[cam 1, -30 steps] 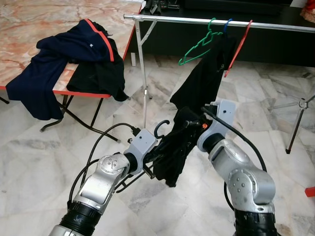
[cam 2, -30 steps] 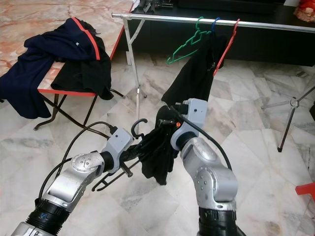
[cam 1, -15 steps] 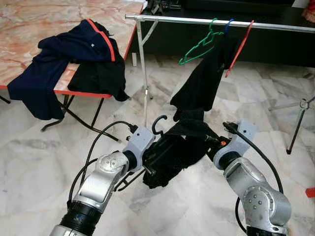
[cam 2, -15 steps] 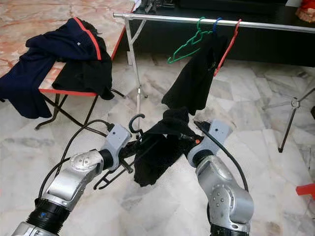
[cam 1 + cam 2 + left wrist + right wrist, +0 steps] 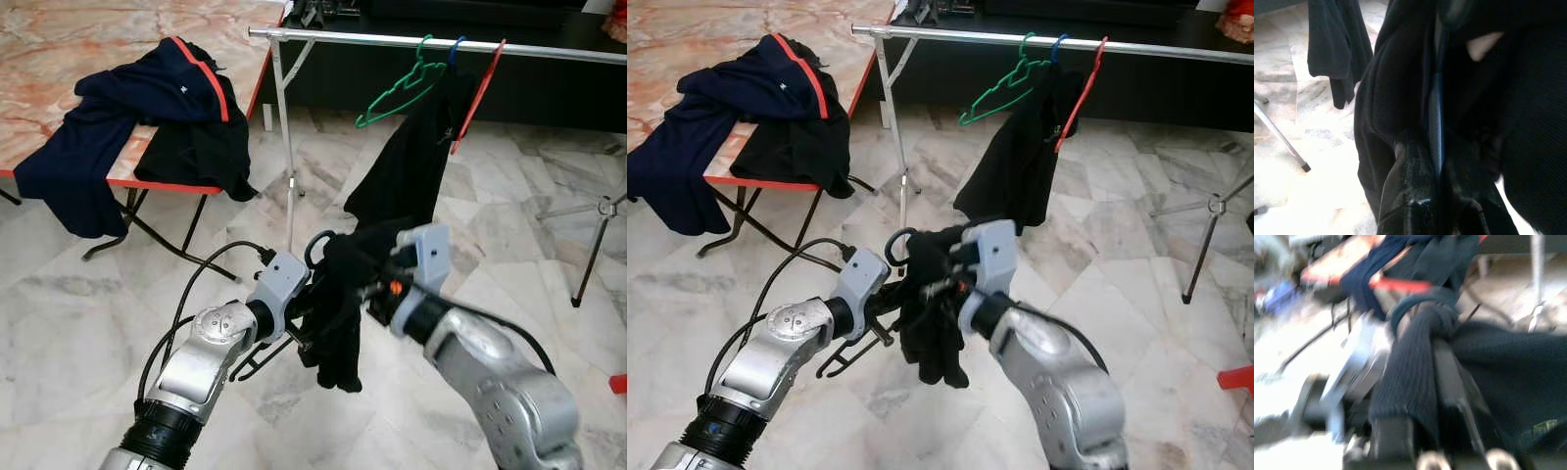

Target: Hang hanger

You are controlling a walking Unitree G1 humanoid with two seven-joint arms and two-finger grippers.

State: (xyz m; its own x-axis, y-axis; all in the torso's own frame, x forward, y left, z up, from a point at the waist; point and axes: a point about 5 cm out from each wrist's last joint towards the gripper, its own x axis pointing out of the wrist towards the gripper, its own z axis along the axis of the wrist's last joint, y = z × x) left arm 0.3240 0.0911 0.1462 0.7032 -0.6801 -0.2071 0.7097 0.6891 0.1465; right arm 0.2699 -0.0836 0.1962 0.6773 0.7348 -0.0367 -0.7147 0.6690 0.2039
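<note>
Black hanger (image 5: 315, 257) (hook up) draped in dark cloth (image 5: 343, 313)

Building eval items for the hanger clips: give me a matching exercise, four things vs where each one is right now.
Things:
1. green hanger
2. navy jacket
3. black hanger
4. red hanger

Places:
A. draped over the edge of the marble table
B. held low between the two arms, with a black garment bunched on it
C. on the rail, to the robot's left of the blue hook
D. on the rail, to the robot's right of the blue hook

Pairs: 1-C, 2-A, 3-B, 4-D
</note>
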